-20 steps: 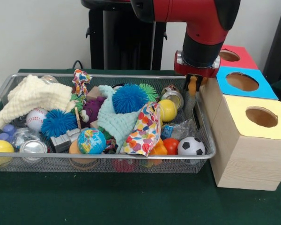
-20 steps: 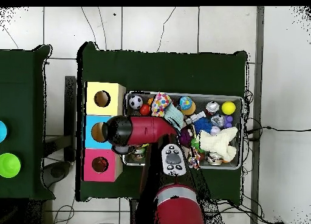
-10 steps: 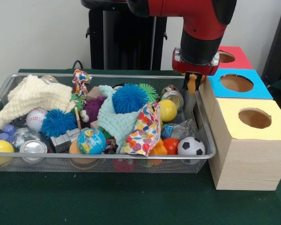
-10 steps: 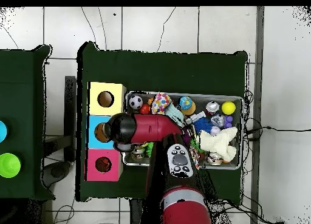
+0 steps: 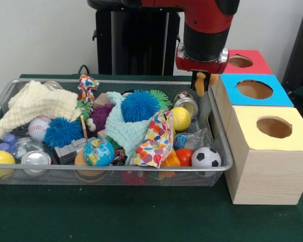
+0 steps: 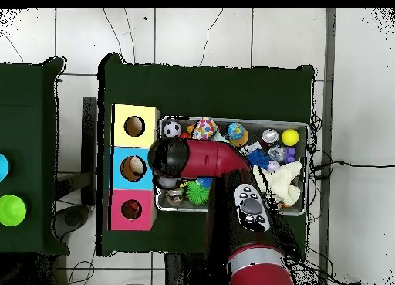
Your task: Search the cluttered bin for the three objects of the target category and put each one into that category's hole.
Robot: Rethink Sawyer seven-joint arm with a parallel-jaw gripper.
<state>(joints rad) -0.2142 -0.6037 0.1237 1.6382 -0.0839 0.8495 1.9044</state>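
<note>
The claw (image 5: 202, 83) has moved up a little beside the blue-topped wooden box (image 5: 280, 97), at the edge of the silver wire bin (image 5: 116, 170). Something pale (image 6: 136, 167) is seen in that box's hole, so one thing may be put away. Whether the claw is apart or together cannot be told.

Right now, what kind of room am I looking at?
Probably a robotics lab: a red robot arm reaches over a wire bin crammed with toys, beside wooden boxes with coloured, holed tops.

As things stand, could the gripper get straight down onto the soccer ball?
Probably yes. The soccer ball lies uncovered on top at the bin's near corner by the yellow box, with nothing over it. The gripper hangs above the far end on the same side.
</note>
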